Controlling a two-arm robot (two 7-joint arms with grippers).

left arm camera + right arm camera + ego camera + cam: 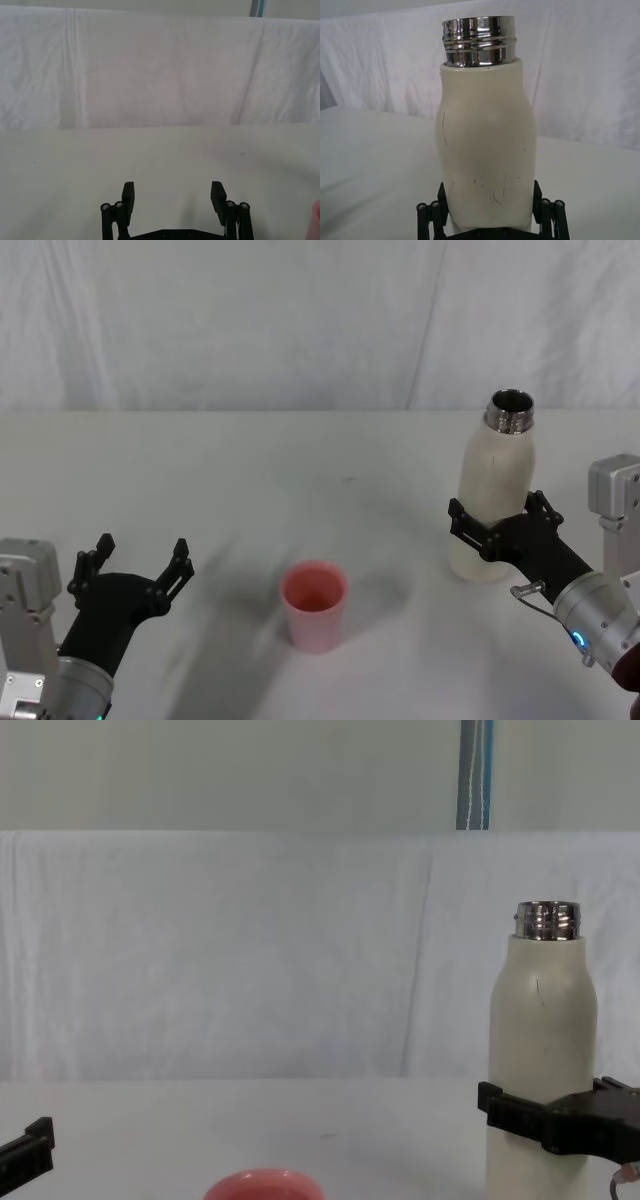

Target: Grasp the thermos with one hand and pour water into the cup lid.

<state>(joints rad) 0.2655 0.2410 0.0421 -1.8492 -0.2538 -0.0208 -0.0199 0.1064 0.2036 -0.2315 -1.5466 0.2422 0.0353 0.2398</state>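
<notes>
Cream thermos (497, 500) upright in right hand (500, 523) clamp, pink cup lid (314, 605) well apart, left hand (135, 570) spread, empty.

Chest view's lower edge is cutting off the cup lid (264, 1186), leaving just its rim, and the thermos (541, 1050) base. Right gripper (501, 523) fingers are covering part of the thermos lower body; grip contact unclear. Left gripper (26, 1148) is showing only a fingertip there.

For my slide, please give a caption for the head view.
Right gripper around the upright thermos; pink cup lid at center; left gripper open, idle.
</notes>
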